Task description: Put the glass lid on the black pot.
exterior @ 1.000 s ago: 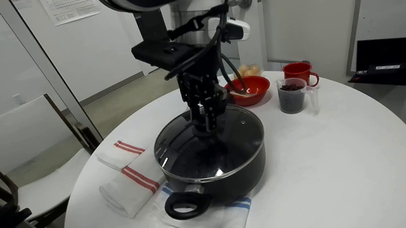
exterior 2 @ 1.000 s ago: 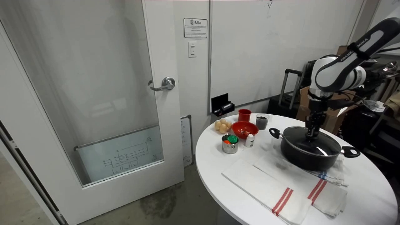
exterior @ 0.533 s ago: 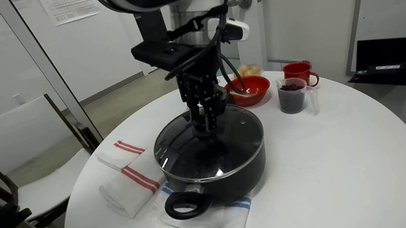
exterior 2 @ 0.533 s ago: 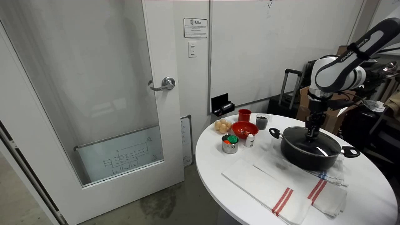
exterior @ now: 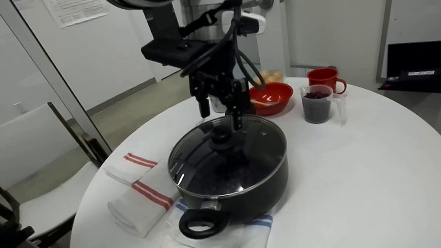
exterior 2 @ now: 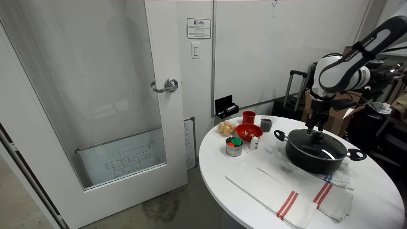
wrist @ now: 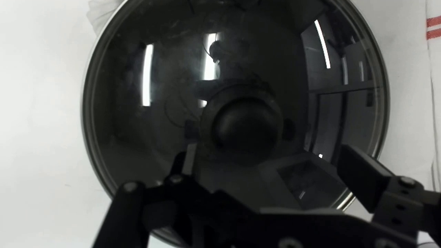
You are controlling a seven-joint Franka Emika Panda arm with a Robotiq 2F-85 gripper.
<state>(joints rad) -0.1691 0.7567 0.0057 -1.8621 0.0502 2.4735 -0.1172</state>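
Observation:
The glass lid [exterior: 205,170] lies level on the black pot [exterior: 258,203], its metal rim following the pot's rim all round. In an exterior view the same lid [exterior 2: 305,148] covers the pot [exterior 2: 313,163], whose two loop handles stick out at the sides. The dark knob [exterior: 220,137] stands free in the lid's centre. My gripper [exterior: 221,118] hangs just above and behind that knob, jaws spread wide with nothing between them. From the wrist view, the knob [wrist: 245,127] shows ahead of the open gripper [wrist: 268,158], apart from both fingers.
Folded towels [exterior 2: 273,194] lie beside and under the pot. Behind it stand a red bowl [exterior: 276,100], a measuring cup [exterior: 316,107] with dark contents, and a red mug [exterior: 323,78]. A metal cup [exterior 2: 234,150] and white bottle [exterior 2: 254,143] sit near the bowl.
The gripper was shut around the knob; it has let go, opened wide and risen a little, backing off from the knob. The lid and pot have stayed put.

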